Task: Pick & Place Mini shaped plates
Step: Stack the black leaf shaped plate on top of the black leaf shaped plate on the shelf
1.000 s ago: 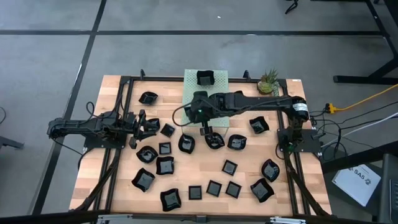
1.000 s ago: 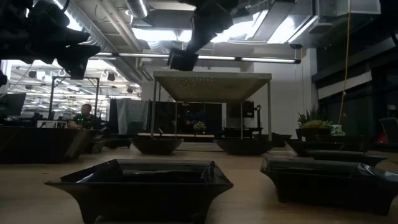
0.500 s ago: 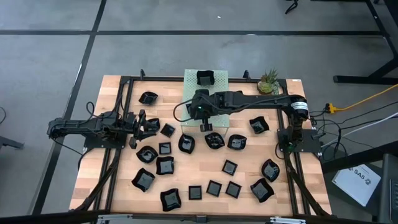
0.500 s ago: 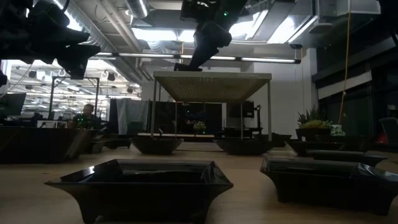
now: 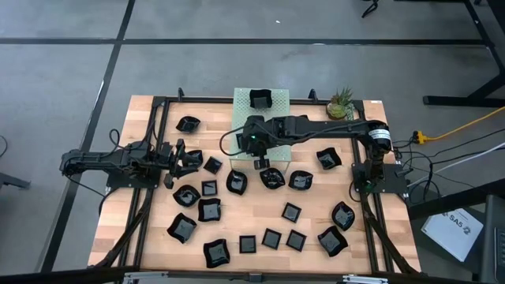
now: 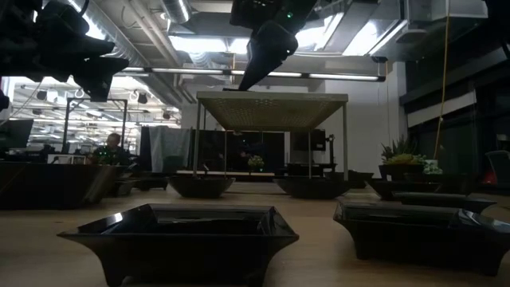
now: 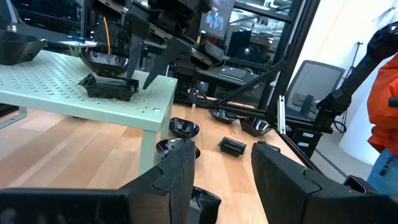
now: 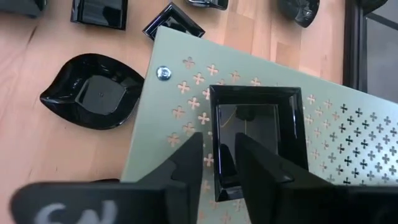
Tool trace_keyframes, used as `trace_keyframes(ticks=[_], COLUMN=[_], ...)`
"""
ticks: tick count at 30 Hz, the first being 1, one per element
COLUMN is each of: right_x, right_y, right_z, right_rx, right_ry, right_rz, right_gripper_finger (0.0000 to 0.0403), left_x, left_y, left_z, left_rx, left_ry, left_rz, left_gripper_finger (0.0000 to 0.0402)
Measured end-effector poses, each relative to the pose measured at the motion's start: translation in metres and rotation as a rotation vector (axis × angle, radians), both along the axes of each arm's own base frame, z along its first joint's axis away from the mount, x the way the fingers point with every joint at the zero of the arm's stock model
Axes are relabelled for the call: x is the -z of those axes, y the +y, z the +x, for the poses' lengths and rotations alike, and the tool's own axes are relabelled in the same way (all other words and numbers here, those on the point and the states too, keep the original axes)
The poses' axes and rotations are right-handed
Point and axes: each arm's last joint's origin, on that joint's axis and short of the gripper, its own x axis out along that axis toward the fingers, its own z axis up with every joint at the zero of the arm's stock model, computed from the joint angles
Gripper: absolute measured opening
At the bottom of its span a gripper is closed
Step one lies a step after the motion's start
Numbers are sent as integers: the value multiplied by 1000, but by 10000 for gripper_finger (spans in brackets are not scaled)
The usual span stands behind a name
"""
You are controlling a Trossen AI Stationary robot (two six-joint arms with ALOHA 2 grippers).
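Observation:
Several glossy black mini plates (image 5: 209,210) lie scattered on the wooden table. A pale green perforated platform (image 5: 282,101) stands at the far middle and carries one plate (image 5: 260,99) at its far end. A square plate (image 8: 258,124) rests flat near its near edge. My right gripper (image 8: 219,138) slants down over that square plate (image 7: 111,87). It is open, with one finger on each side of the plate's near rim. My left gripper (image 7: 227,168) stands open and level at the table's left, holding nothing. My right gripper has its fingers (image 7: 132,70) on either side of the square plate's near rim (image 8: 225,177), one inside the dish and one outside, coming slanting from above. The plate sits flat on the platform. Whether the fingers touch the rim, I cannot tell.
A small pineapple-like plant (image 5: 341,102) stands at the far right. Black frame rails (image 5: 154,126) run around the table. Plates crowd the near half (image 5: 272,237) and lie close to my left gripper (image 5: 175,162). A person in orange shows in the room beyond (image 7: 382,99).
My right gripper has carried the square plate a little toward the far edge and down onto the green platform's near end. It has then opened, and the plate now rests on the platform.

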Motion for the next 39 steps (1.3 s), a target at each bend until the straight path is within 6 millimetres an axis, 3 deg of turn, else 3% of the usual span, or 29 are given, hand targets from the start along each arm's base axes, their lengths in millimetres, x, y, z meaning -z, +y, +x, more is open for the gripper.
trace_keyframes(ticks=[8,15,39], right_x=[-2,-17,-19], right_y=[6,18,73], right_z=[1,3,3], right_rx=[18,-16,-191], right_ry=[-8,-55,-61], right_rz=[-79,-86,-73], right_gripper_finger=[157,182,182], left_x=[0,0,0], left_y=[0,0,0], left_z=[0,0,0], left_rx=[0,0,0], left_ry=[0,0,0], left_rz=[0,0,0], left_gripper_finger=[152,152,152])
